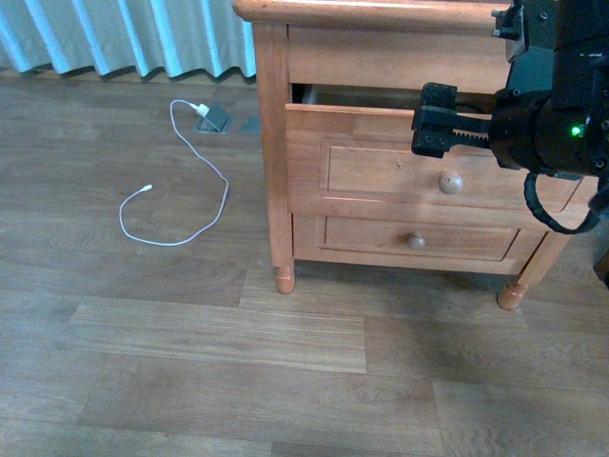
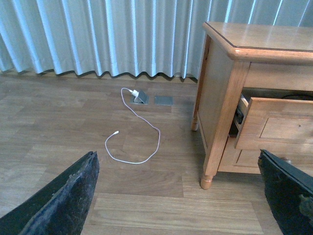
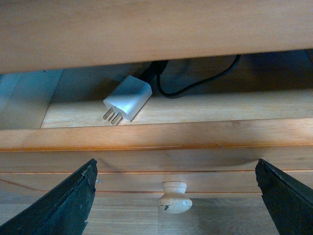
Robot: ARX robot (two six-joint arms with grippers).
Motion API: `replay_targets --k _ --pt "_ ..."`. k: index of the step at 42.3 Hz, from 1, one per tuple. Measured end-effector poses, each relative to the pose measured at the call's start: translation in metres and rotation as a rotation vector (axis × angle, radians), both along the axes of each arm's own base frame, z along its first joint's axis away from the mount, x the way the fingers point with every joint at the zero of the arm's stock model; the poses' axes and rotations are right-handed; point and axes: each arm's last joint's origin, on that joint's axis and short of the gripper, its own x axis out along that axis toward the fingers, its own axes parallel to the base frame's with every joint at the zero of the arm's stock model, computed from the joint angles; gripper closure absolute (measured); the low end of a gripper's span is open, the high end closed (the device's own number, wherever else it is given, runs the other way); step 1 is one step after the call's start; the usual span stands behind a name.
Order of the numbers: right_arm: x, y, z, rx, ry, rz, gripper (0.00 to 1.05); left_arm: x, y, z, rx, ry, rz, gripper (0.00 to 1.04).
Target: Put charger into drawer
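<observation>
The right gripper (image 1: 433, 119) reaches in from the right of the front view, its black body level with the top edge of the drawer (image 1: 381, 167) and its toothed fingers pointing left across the drawer front, just above the round pale knob (image 1: 451, 182). In the right wrist view its two dark fingertips (image 3: 68, 205) stand wide apart with nothing between them, straddling the knob (image 3: 175, 196) from a short way off. A green light glows on the arm's wrist, and a black cable loops beneath it.

The left gripper (image 2: 181, 196) shows only in its own wrist view, where its fingers (image 2: 63, 200) are spread wide and empty over the floor, facing the nightstand (image 2: 220, 98) from its left side.

The drawer is pulled partly out. The charger (image 3: 128, 99) lies inside on the pale wood bottom, a small white block with two metal prongs facing the drawer front, its thin black cable (image 3: 195, 83) curling away toward the back. How far the cable runs is hard to say, since the cabinet rail shades the rear.

Below sits a shallower lower drawer (image 1: 419, 238) with a like knob. On the wood-plank floor (image 1: 238, 371) a long white cable (image 1: 176, 205) trails in loops from a grey floor socket (image 1: 215, 118) near the pleated pale-blue curtain (image 2: 107, 34). The nightstand is light-brown, smooth, with turned feet.
</observation>
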Motion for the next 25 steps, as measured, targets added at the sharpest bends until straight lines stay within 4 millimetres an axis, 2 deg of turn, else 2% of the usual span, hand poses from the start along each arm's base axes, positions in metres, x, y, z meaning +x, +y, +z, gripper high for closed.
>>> replay_targets --k 25 --pt "0.052 0.011 -0.019 -0.043 -0.101 -0.037 0.08 0.0 0.0 0.0 0.0 0.0 0.0 0.06"
